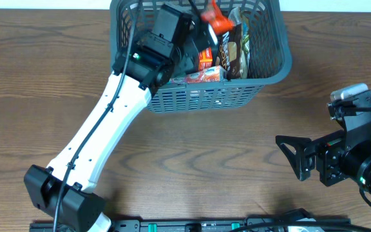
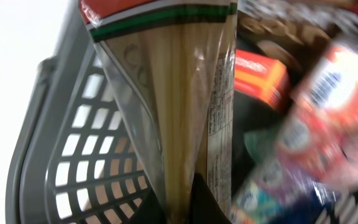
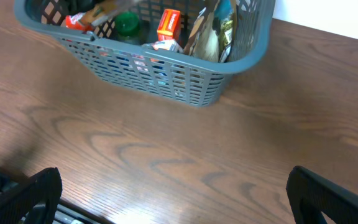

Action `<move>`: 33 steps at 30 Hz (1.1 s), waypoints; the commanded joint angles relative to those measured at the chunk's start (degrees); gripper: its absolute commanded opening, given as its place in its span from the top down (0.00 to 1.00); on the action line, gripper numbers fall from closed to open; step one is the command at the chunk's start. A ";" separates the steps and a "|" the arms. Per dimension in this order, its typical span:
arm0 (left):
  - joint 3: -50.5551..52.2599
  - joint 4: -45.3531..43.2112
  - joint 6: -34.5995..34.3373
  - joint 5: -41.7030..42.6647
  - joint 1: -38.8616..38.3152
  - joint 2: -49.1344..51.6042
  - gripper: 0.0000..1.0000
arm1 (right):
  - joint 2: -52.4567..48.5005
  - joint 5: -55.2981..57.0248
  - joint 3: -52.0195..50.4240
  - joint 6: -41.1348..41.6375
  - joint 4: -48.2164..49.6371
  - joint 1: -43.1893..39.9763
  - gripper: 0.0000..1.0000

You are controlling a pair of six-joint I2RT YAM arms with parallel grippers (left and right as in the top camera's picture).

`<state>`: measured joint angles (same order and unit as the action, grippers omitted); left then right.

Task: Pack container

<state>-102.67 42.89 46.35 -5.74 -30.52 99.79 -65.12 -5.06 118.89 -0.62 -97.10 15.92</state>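
Observation:
The dark grey-blue basket stands at the table's far centre, holding several groceries. My left gripper reaches into its left half and is shut on a clear packet of spaghetti with a red, white and green top. It holds the packet next to the lattice wall. From overhead the left gripper is visible at the end of its own arm. My right gripper is open and empty over bare table at the right. The basket lies ahead of it in the right wrist view.
Inside the basket are an orange box, a brown bag, a colourful packet along the near wall and a green lid. The left arm slants across the table's left half.

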 commanded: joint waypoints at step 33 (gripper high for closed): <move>-2.67 30.64 -59.17 -18.01 17.84 -39.26 0.02 | -0.02 0.55 0.26 0.39 -0.15 -0.09 0.01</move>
<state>-105.21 71.26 -9.19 -26.83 -13.50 60.95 -65.14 -5.06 118.87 -0.62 -97.10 15.92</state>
